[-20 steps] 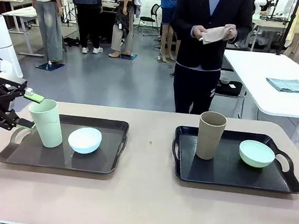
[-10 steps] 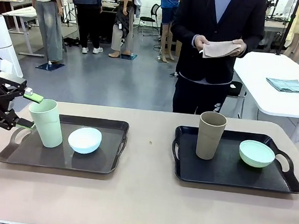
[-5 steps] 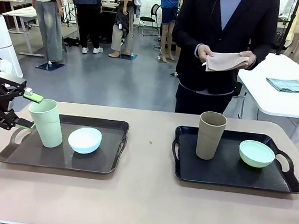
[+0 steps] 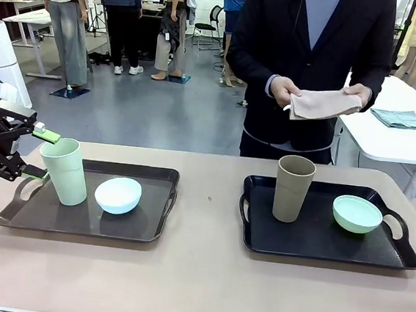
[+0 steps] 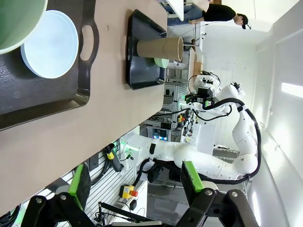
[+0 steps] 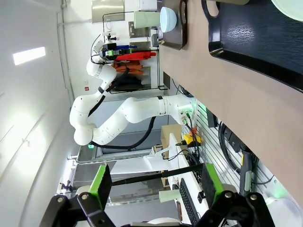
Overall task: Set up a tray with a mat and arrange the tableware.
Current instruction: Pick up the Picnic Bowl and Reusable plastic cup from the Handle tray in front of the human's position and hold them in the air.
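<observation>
Saw left fingers (image 4: 46,136) spread fully wide at the far left of the surface (image 4: 195,287), holding nothing. Found pale green tumbler (image 4: 64,172) upright just past those fingertips, not between them. Couldn't tell from front view about contact between upper pad and rim. Placed that tumbler at the end of left tray (image 4: 76,226) nearest the left fingers. Noted light blue bowl (image 4: 118,194) on same tray, one step farther from the fingers, just beside the tumbler but apart from it. Saw person's hands (image 4: 282,89) across the surface, well away from both sets of fingers, holding a beige folded cloth (image 4: 323,103) up off the surface, beyond right tray (image 4: 317,248). Found taupe-brown tumbler (image 4: 293,188) upright in that tray's left part, mint green bowl (image 4: 356,214) toward its right handle, apart from each other. Saw right fingers (image 6: 101,186) wide apart in right wrist view, nothing between them. Noted right tray's corner and the mint bowl's edge well ahead of those fingertips.
</observation>
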`<act>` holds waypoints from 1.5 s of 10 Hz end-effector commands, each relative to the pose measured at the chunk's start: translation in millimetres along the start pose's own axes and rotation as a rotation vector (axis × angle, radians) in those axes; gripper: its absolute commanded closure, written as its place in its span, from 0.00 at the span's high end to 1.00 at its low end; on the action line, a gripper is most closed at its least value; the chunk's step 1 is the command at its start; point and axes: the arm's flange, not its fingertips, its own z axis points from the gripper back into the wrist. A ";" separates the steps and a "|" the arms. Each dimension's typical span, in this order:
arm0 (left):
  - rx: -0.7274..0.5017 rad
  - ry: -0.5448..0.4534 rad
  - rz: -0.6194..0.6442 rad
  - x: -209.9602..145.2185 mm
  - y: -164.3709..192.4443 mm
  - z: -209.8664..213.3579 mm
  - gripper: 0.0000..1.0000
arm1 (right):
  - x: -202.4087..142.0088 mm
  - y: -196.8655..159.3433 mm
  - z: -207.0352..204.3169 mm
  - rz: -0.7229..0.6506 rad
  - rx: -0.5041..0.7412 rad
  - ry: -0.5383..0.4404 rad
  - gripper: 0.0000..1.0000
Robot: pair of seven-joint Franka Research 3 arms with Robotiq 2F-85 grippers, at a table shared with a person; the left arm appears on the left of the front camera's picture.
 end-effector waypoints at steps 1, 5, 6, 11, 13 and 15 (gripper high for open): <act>-0.018 -0.009 -0.022 0.0 -1.9 0.8 1.00 | -4.0 0.5 1.0 0.005 -0.007 0.009 1.00; -0.018 -0.009 -0.022 0.0 -1.9 0.8 1.00 | -4.0 0.5 1.0 0.005 -0.007 0.009 1.00; -0.018 -0.009 -0.022 0.0 -1.9 0.8 1.00 | -4.0 0.5 1.0 0.005 -0.007 0.009 1.00; -0.018 -0.009 -0.022 0.0 -1.9 0.8 1.00 | -4.0 0.5 1.0 0.005 -0.007 0.009 1.00; -0.018 -0.009 -0.022 0.0 -1.9 0.8 1.00 | -4.0 0.5 1.0 0.005 -0.007 0.009 1.00; -0.018 -0.009 -0.022 0.0 -1.9 0.8 1.00 | -4.0 0.5 1.0 0.005 -0.007 0.009 1.00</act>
